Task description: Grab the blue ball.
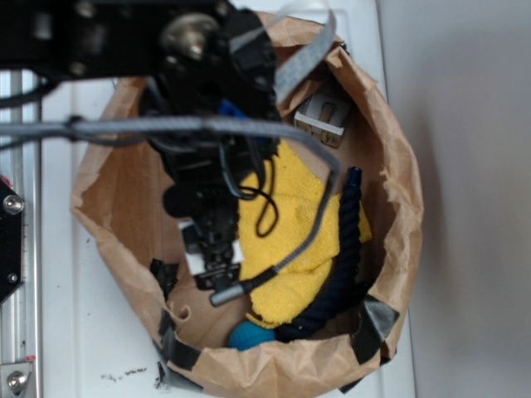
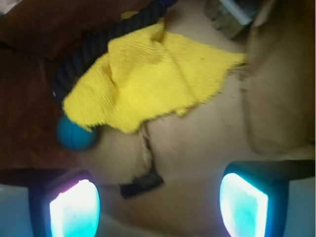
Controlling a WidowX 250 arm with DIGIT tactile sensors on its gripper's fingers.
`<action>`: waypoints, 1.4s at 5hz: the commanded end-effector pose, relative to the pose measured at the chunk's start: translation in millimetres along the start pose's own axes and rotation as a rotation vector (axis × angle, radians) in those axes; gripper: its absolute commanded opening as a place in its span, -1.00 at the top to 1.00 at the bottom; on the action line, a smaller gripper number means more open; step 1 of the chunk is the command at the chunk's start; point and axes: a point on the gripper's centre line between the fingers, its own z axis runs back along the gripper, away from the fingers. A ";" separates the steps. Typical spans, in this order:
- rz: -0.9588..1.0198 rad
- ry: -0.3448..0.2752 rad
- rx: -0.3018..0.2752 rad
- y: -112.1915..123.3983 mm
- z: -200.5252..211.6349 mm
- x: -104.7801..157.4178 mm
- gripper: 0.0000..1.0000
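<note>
Evidently the pincer (image 2: 158, 197) hangs open and empty inside the paper bag (image 1: 390, 166), since the blue ball (image 2: 74, 133) sits ahead and leftward, seemingly tucked against the yellow cloth (image 2: 148, 84).

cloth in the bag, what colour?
Plain yellow cloth; the wrist view shows it best.

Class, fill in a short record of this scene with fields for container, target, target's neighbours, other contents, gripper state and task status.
container: brown paper bag, rolled open
target: blue ball, on the bag floor near the bag's rim
target's neighbours: at the yellow cloth edge, by the end of the dark rope
other contents: small box at the far side
gripper: open, fingers apart, nothing between them
task status: ball not yet grasped; it sits off to one side of the fingers in the wrist view
</note>
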 end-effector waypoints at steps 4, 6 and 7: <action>0.075 0.049 -0.121 -70.6 -42.7 5.6 -1.00; 0.075 0.049 -0.121 -70.6 -42.7 5.6 -1.00; 0.075 0.049 -0.121 -70.6 -42.7 5.6 -1.00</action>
